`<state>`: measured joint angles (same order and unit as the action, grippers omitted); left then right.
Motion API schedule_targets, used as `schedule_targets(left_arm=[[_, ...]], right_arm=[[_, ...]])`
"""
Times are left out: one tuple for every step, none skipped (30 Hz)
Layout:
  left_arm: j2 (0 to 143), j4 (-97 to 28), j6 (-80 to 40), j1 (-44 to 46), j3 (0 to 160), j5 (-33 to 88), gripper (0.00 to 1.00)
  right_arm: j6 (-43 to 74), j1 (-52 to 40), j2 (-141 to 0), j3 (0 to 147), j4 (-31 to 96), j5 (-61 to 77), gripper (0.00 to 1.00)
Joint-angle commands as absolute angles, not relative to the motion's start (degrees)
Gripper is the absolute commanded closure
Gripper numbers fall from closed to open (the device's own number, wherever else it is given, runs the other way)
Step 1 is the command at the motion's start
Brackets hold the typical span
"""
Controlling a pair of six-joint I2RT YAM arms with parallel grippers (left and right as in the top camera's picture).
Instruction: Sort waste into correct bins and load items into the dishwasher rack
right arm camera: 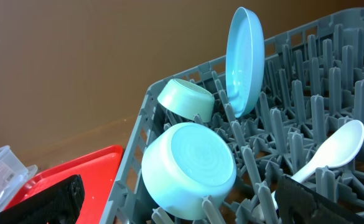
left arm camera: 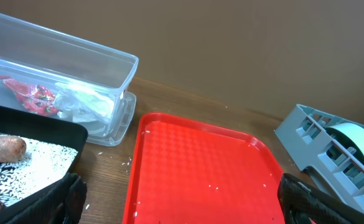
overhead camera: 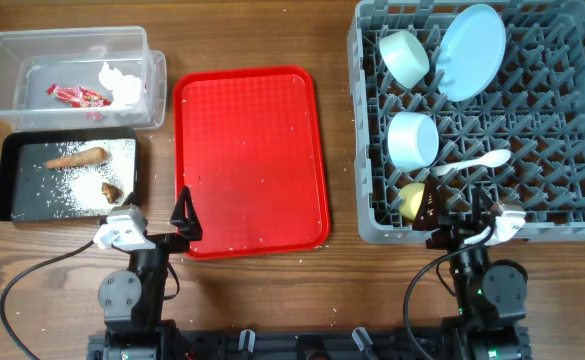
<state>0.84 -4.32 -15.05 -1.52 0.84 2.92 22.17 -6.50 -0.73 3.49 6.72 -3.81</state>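
Standing loaded at the right of the wooden surface (overhead camera: 302,30), the grey dishwasher rack (overhead camera: 572,225) holds the pale blue plate (overhead camera: 472,52) on edge among its pegs. Two pale bowls (overhead camera: 404,57) (overhead camera: 413,140) are tipped beside the plate. The white plastic spoon (overhead camera: 472,163) lies across the pegs, and the yellow cup (overhead camera: 412,200) sits at the near rim.

On the far left, the clear tub (overhead camera: 2,80) contains the red wrapper (overhead camera: 79,96) and the crumpled tissue (overhead camera: 122,82). The black tray (overhead camera: 7,180) just in front of it carries the rice (overhead camera: 62,195), the carrot-like stick (overhead camera: 75,157) and a brown scrap (overhead camera: 110,190). Between bins and rack lies the red serving tray (overhead camera: 252,150), bare except for a few stray white grains.

The left claw (overhead camera: 159,212) hangs released and empty at the tray's near left corner. The right claw (overhead camera: 460,215), likewise spread wide with nothing in it, hovers at the rack's near edge.

By the look of it, the sorting and loading are all but finished. Only those loose grains appear left to clear.
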Motion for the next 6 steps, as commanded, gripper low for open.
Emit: schedule_targets(left_arm=[[0.16,-4.29,-13.72,-1.78,0.34,2.76,0.00],[0.16,-4.27,-13.72,-1.78,0.34,2.76,0.00],[0.16,-4.27,-13.72,-1.78,0.34,2.76,0.00],[0.16,-4.27,-13.72,-1.78,0.34,2.76,0.00],[0.16,-4.29,-13.72,-1.78,0.34,2.79,0.00],[0.16,-4.29,-13.72,-1.78,0.34,2.76,0.00]], right_arm=[[21.17,-6.81,-0.27,3.31,6.46,-2.90,0.00],[21.17,-6.81,-0.27,3.29,6.46,-2.90,0.00],[21.15,-6.81,-0.27,3.29,6.46,-2.90,0.00],[21.15,-6.81,-0.27,3.29,6.46,-2.90,0.00],[21.15,-6.81,-0.27,3.29,6.46,-2.90,0.00],[21.15,-6.79,-0.27,3.29,6.46,-2.87,0.00]])
